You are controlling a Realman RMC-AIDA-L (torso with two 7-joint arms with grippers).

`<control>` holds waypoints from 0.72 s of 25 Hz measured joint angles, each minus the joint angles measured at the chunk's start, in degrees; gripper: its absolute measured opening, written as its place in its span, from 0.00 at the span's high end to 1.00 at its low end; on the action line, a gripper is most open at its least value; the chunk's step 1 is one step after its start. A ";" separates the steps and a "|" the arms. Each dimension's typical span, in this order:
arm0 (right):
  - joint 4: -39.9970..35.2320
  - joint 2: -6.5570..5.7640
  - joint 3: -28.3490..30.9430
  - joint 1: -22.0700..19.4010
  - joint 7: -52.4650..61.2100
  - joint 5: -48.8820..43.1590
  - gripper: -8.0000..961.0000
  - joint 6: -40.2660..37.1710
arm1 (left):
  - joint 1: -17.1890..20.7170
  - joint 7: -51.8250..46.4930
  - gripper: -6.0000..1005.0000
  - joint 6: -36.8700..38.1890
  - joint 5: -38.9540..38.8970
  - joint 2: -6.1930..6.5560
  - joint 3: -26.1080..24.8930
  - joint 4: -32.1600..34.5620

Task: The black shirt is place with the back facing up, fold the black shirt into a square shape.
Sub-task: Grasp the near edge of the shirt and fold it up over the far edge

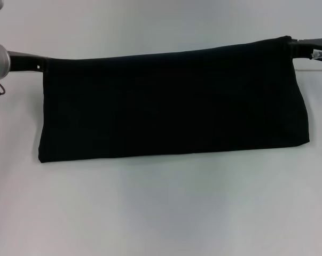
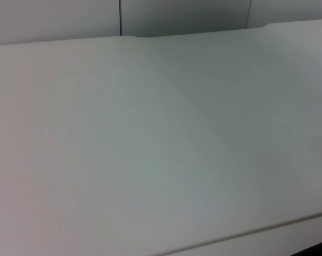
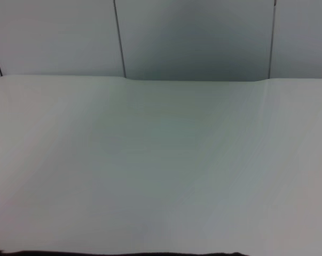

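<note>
Here the black shirt (image 1: 171, 104) hangs as a long, wide band between the two arms, its upper edge stretched nearly straight from the left gripper (image 1: 42, 65) at one top corner to the right gripper (image 1: 290, 44) at the other, each evidently pinching a corner since the cloth is held taut from those two points. The lower edge of the garment looks to lie on or just above the white worktop (image 1: 161, 213), with the right side sitting higher and farther back than the left. Both wrist views show only bare worktop and the wall panels behind it, apart from a thin dark strip of fabric at the edge of the right wrist view, so the fingers themselves are seen only from the head camera. Judging by the shape, the shirt is already folded lengthwise and the step in hand is laying the held edge down at the back. To do it well, both arms should travel together at matched height and pace, keeping gentle tension so the top edge stays straight and no slack bunches in the middle, then lower the corners squarely onto the worktop behind the lower edge before letting go.
</note>
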 joint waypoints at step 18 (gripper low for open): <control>3.02 1.20 -0.01 0.63 -0.31 0.07 0.81 7.60 | -0.03 0.23 0.99 -6.81 -0.22 -0.48 1.96 -4.27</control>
